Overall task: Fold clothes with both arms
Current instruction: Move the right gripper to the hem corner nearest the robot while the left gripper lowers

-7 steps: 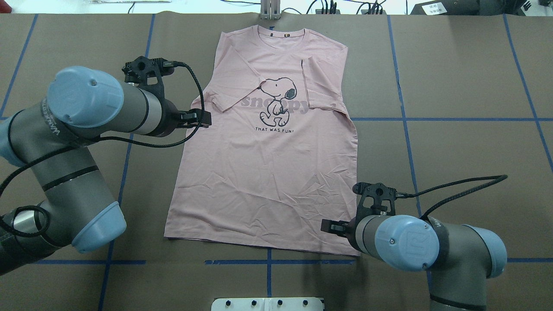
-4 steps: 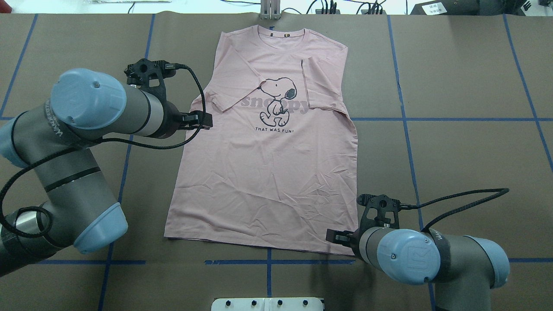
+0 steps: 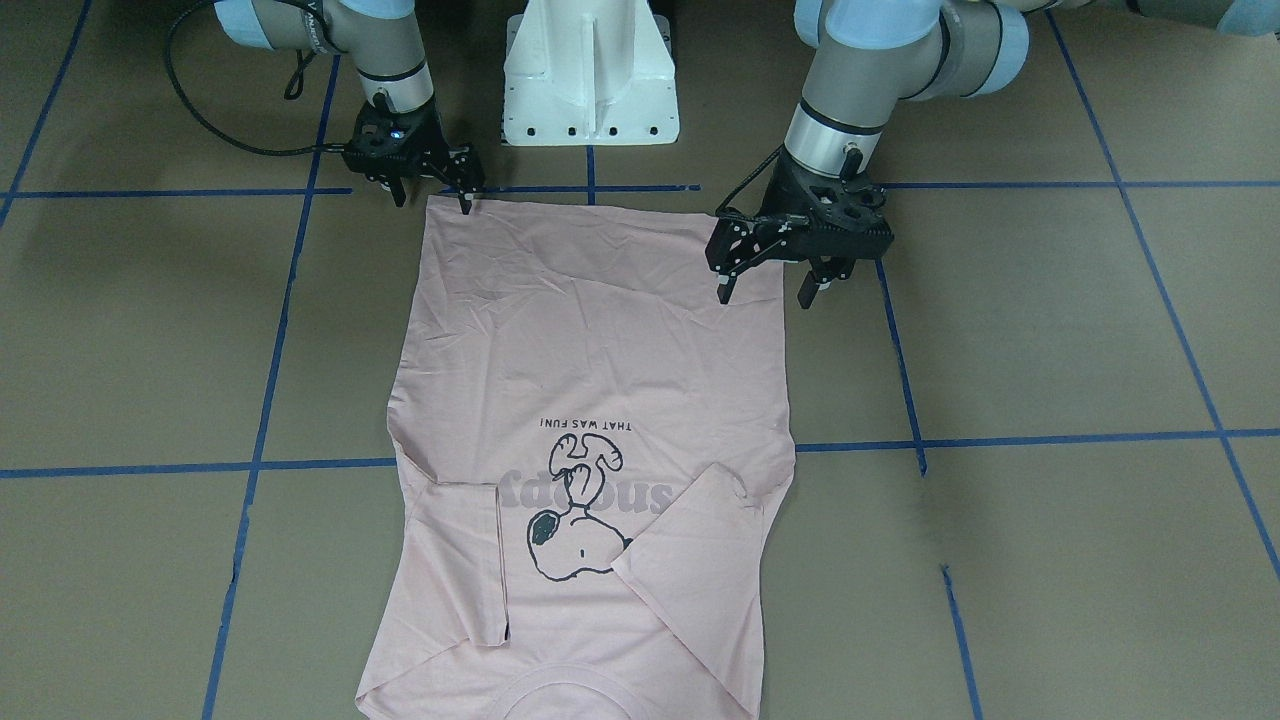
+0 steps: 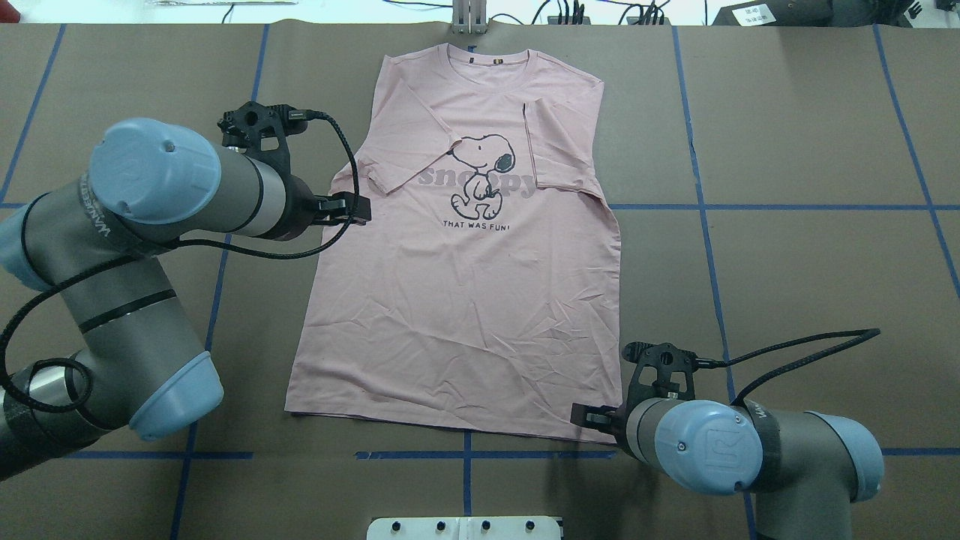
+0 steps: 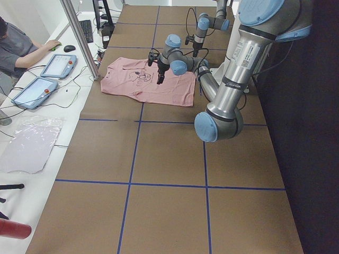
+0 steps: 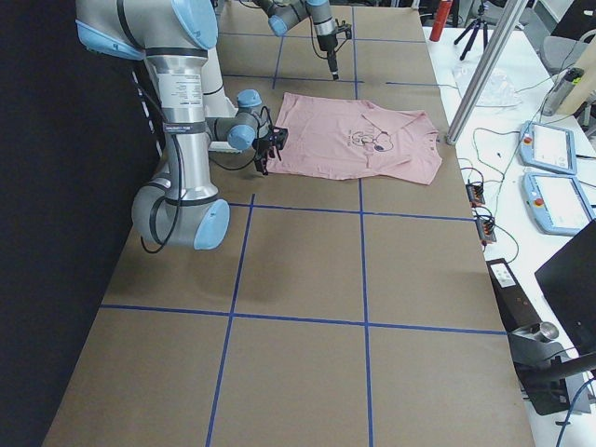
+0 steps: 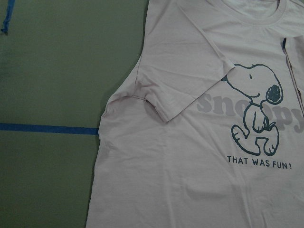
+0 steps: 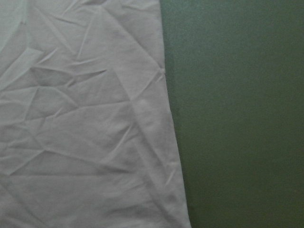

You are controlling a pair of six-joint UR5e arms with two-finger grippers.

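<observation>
The limp, light pale pink T-shirt (image 4: pixel 465 300) is judged best pinched at hem corner and side edge by the left claw (image 3: pixel 763 292) and right claw (image 3: pixel 433 200), both open and empty.

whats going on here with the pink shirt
Two robot arms are folding a pink T-shirt that lies flat on the table, print up, with both sleeves folded in over the front. The left gripper hangs open over one side edge; the right gripper is open at a hem corner near the robot. Neither holds fabric yet.
</observation>
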